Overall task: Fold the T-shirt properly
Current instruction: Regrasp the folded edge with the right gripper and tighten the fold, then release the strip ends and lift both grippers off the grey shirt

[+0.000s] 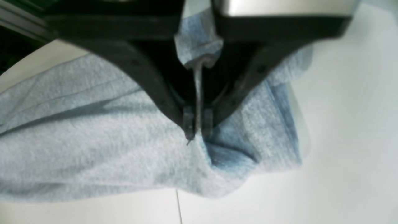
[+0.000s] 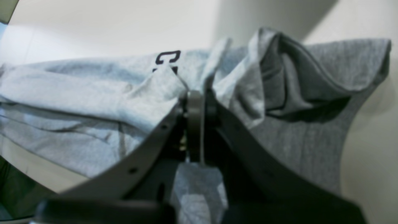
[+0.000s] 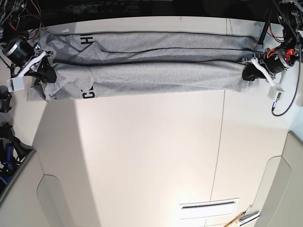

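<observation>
The heather-grey T-shirt (image 3: 142, 66) lies stretched in a long band across the far part of the white table, folded lengthwise, with bits of black lettering (image 3: 87, 41) showing at its left end. My left gripper (image 1: 197, 124) is shut on a thin fold of the T-shirt (image 1: 93, 130) at the band's right end (image 3: 247, 72). At the left end (image 3: 45, 71), my right gripper (image 2: 196, 102) is shut on bunched cloth of the T-shirt (image 2: 93, 93), near a black letter (image 2: 168, 57). A sleeve (image 2: 326, 71) droops to the left of the right gripper.
The white table (image 3: 142, 156) spreads wide below the shirt, with seams (image 3: 218, 137) running across it. A vent slot (image 3: 208, 208) and a small tool (image 3: 244, 218) sit near the front right. Cables (image 3: 289, 90) hang by the right arm; dark gear (image 3: 7, 142) stands at the left edge.
</observation>
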`<control>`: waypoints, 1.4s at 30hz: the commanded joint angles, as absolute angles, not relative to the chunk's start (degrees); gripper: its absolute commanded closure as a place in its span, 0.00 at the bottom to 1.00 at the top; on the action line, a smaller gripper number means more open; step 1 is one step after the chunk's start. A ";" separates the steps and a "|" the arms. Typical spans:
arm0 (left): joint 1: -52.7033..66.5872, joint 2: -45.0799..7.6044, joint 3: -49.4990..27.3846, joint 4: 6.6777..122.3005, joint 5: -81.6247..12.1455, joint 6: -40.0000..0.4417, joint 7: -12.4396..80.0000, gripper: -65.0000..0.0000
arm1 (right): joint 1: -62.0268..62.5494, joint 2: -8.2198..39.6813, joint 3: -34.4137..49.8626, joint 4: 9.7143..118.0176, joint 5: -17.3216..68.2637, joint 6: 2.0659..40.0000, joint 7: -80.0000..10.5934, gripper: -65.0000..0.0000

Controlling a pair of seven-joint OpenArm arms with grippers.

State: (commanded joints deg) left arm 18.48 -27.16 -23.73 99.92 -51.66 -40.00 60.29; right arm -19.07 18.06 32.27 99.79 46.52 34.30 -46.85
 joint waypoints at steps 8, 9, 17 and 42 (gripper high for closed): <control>19.40 -27.16 -23.70 99.90 -51.68 -40.00 60.25 0.66 | -21.32 16.32 32.27 93.25 46.28 34.22 -45.78 1.00; 19.40 -27.16 -23.70 99.90 -51.68 -40.00 60.25 0.62 | -21.32 16.29 32.27 92.03 46.33 34.22 -45.23 0.99; 19.38 -26.79 -30.44 99.90 -51.68 -36.91 59.79 0.46 | -21.10 16.36 32.29 90.87 48.69 34.06 -44.56 0.57; 23.81 -22.41 -38.41 87.02 -62.17 -40.00 59.81 0.28 | -18.76 16.32 32.29 90.85 50.22 34.09 -45.04 0.57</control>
